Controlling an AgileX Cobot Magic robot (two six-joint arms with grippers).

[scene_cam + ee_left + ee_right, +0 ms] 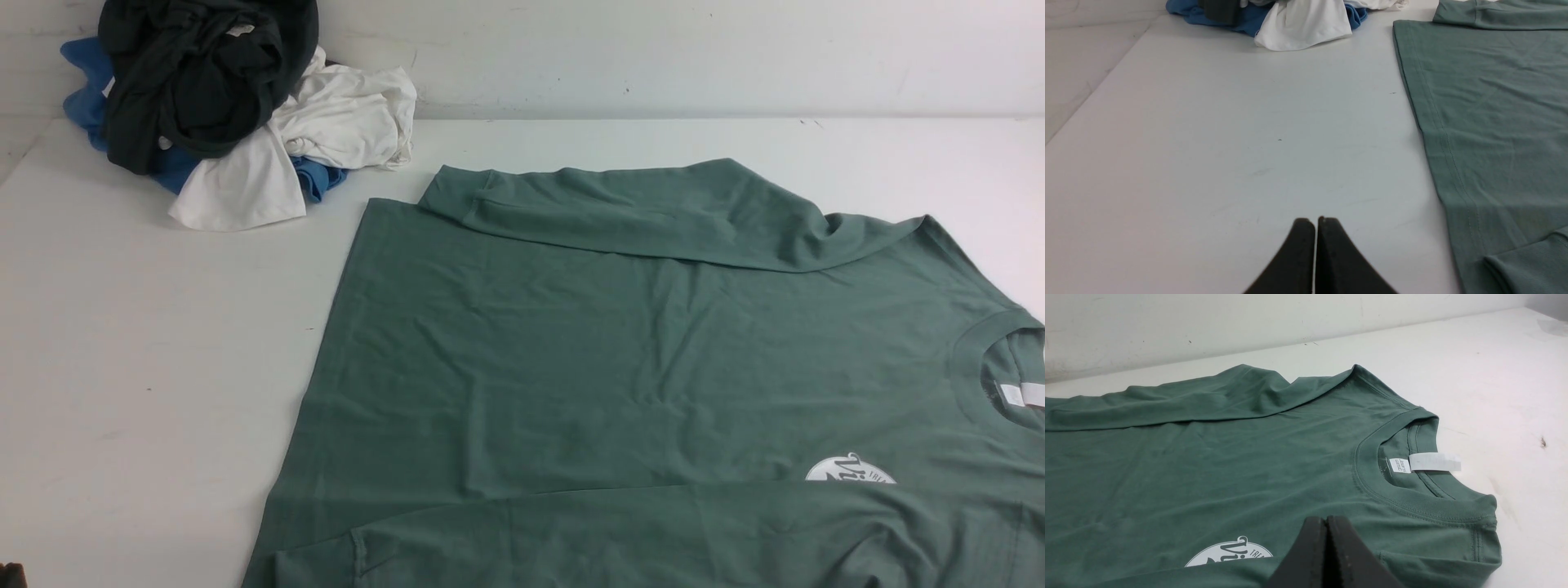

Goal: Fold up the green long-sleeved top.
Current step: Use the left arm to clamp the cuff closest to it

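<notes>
The big, soft sage-green long-sleeved top lies flat on the white table, with its neck toward the right edge. Both sleeves are folded over the body, so I think the body fold comes next. For that, both grippers must open and grab the hem. The left gripper and the right gripper are pinched tight and hold nothing. A heap of dark, white and blue clothes sits in the far left corner by the white wall.

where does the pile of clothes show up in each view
Front view: the pile of clothes sits far left by the wall, left of the green top.
Left wrist view: the pile lies beyond the shut fingers, near the top's far hem corner.
Right wrist view: not in it.
Shared landmark: the far sleeve folded across the top.
</notes>
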